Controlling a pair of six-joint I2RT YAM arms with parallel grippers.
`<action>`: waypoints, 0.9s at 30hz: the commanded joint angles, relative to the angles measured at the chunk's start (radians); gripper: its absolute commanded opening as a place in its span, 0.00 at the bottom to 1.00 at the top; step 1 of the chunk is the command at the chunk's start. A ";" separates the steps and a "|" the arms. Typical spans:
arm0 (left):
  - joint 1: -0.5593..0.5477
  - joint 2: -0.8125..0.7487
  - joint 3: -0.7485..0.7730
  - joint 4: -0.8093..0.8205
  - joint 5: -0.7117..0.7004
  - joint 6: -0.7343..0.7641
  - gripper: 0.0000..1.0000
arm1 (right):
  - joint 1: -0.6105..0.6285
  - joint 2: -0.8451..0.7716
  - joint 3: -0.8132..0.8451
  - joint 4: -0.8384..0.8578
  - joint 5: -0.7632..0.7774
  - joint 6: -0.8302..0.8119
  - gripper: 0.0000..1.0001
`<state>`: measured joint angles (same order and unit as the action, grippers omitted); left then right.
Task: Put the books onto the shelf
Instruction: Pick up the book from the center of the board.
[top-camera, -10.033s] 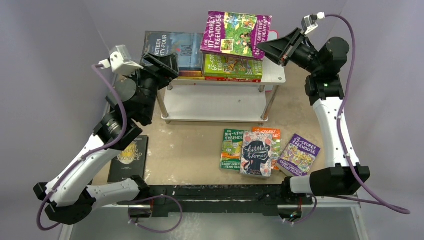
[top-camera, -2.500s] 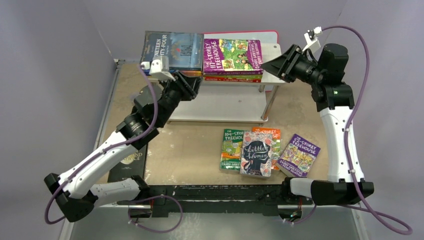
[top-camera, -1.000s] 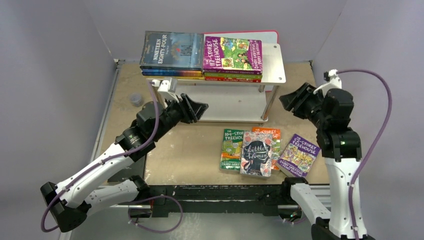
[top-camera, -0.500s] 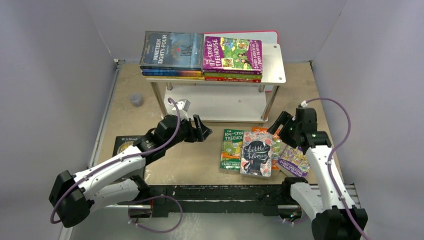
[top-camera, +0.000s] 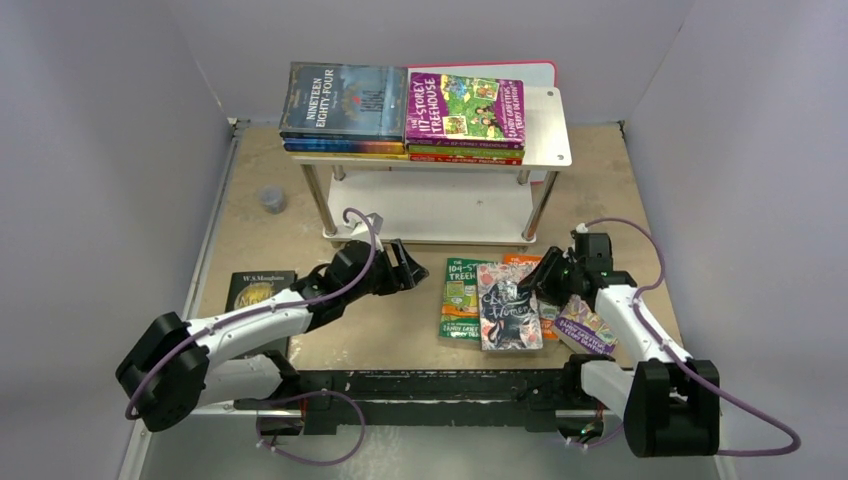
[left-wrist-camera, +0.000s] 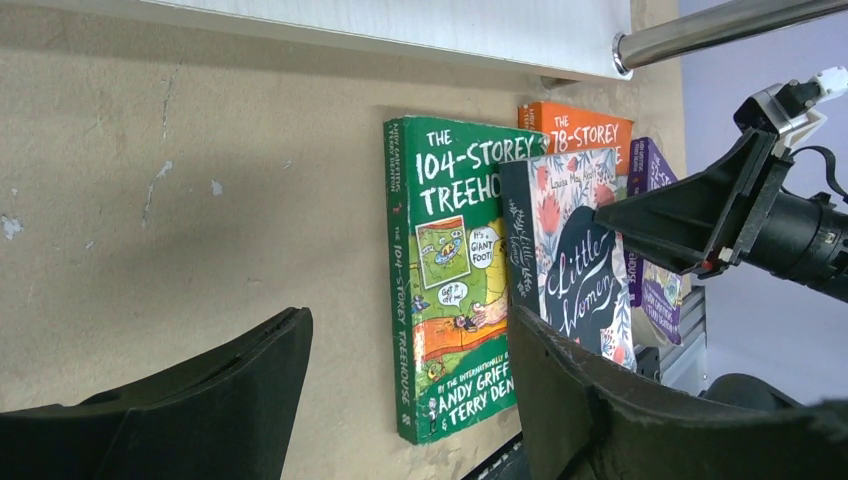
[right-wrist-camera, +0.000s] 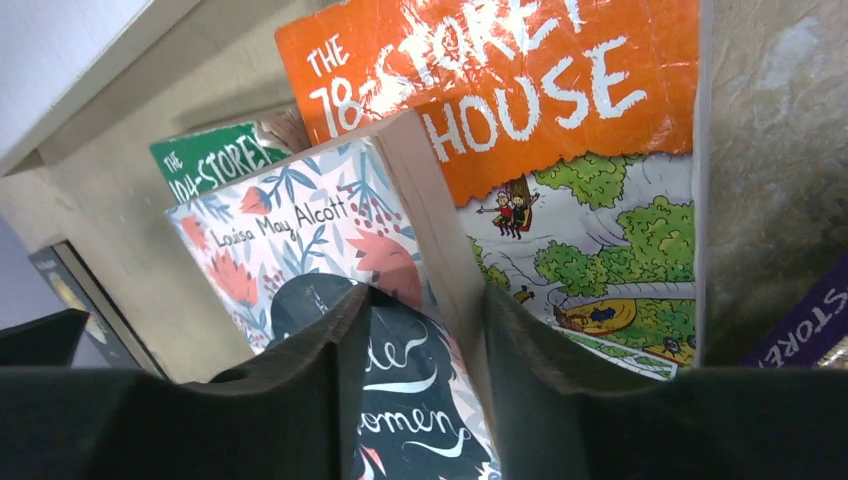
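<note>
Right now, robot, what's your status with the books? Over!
Left fingers open beside green Treehouse book. Right fingers clamped on Little Women. Nothing blocking the shelf. Over.

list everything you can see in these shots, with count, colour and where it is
table: 1, tan, underneath everything
shelf: 1, pale white, two tiers, far middle
shelved books: 2 stacks on the top tier; dark blue Nineteen Eighty-Four tops the left one, purple 117-Storey Treehouse the right one
pink-edged board: 1, behind shelf
small grey object: 1, far left
black book: 1, near left
104-Storey Treehouse: 1, green, near middle
Little Women: 1, floral, overlapping green and orange books
78-Storey Treehouse: 1, orange, beneath Little Women
purple book: 1, near right
left hand: black, open, beside green book
right hand: black, gripping Little Women's edge
</note>
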<state>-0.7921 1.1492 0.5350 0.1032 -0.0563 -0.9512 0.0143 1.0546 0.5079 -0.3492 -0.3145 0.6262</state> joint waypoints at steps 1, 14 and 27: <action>0.002 0.028 -0.013 0.121 0.012 -0.058 0.70 | 0.006 -0.003 -0.028 0.091 -0.060 -0.015 0.37; -0.002 0.126 -0.066 0.301 0.107 -0.153 0.70 | 0.006 -0.113 -0.059 0.290 -0.356 0.132 0.00; -0.055 0.258 -0.069 0.493 0.167 -0.188 0.70 | 0.037 -0.149 -0.143 0.679 -0.595 0.303 0.00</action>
<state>-0.8417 1.3853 0.4595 0.4534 0.0639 -1.1263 0.0296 0.9401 0.3687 0.1349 -0.7631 0.8608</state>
